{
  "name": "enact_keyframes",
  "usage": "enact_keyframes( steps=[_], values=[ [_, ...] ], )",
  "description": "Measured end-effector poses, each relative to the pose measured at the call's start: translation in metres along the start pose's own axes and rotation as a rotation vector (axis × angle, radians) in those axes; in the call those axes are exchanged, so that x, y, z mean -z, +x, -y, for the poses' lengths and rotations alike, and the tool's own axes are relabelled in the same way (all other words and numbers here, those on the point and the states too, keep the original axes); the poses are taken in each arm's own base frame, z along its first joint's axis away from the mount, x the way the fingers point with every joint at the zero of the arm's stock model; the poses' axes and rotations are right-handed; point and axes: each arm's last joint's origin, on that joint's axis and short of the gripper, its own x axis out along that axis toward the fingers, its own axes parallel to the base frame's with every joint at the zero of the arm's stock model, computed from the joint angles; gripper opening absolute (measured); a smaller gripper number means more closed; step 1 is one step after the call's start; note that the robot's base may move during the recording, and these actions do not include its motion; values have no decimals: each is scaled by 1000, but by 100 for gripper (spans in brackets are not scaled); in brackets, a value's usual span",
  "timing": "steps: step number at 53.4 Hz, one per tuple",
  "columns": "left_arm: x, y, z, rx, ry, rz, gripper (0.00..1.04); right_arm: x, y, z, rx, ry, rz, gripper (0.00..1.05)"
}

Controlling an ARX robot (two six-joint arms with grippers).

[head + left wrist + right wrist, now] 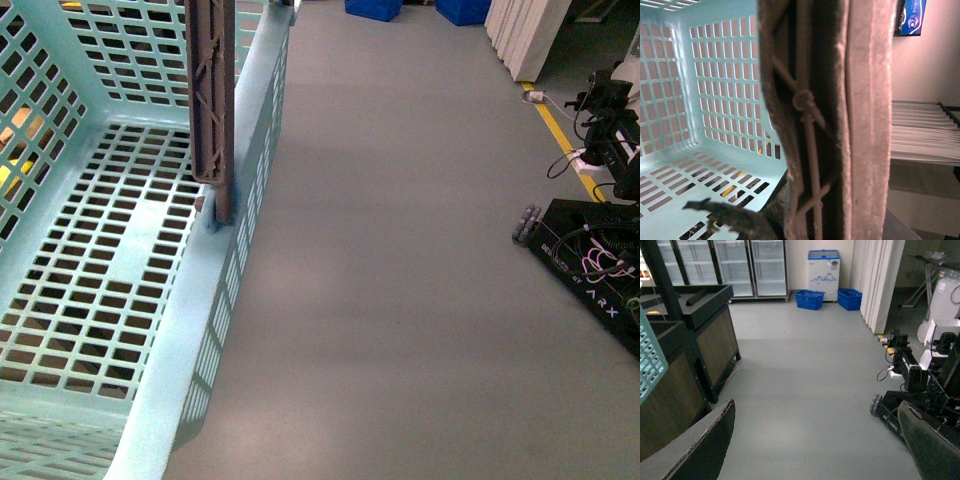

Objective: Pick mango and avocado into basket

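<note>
- Front view: the large light turquoise slotted plastic basket (170,330) fills the left side, with its brown folding handle (212,100) standing upright against the near wall.
  - The part of its slotted floor that shows holds no fruit.
  - Neither arm is in view, and neither the mango nor the avocado appears. The yellow glimpsed through the side slots is too unclear to name.
  - The grey floor (400,300) runs off to the right, toward a black wheeled robot base (590,260).
- Left wrist view: the camera sits close against the brown handle (830,100), with the basket's wall (720,75) behind it.
  - A dark ragged shape (725,217) may belong to the left pincer. I cannot tell whether that pincer is apart or together.
  - No fruit shows here either.
- Right wrist view: the right pincer (816,407) has its dark fingers (700,445) spread wide, with nothing between them and the floor, shelving and blue baskets beyond.
  - Both pieces of fruit look still to be fetched, so the step in hand seems to be the search. The next move likely calls for turning toward wherever the fruit lies before any grasp.
</note>
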Motion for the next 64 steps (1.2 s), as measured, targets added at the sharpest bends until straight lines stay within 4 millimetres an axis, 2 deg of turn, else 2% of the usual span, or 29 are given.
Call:
enact_keyframes(
  steps=[64],
  values=[
    [1,0,-1,-1,-3,-5,15,0,0,0,2,0,1,96]
  ],
)
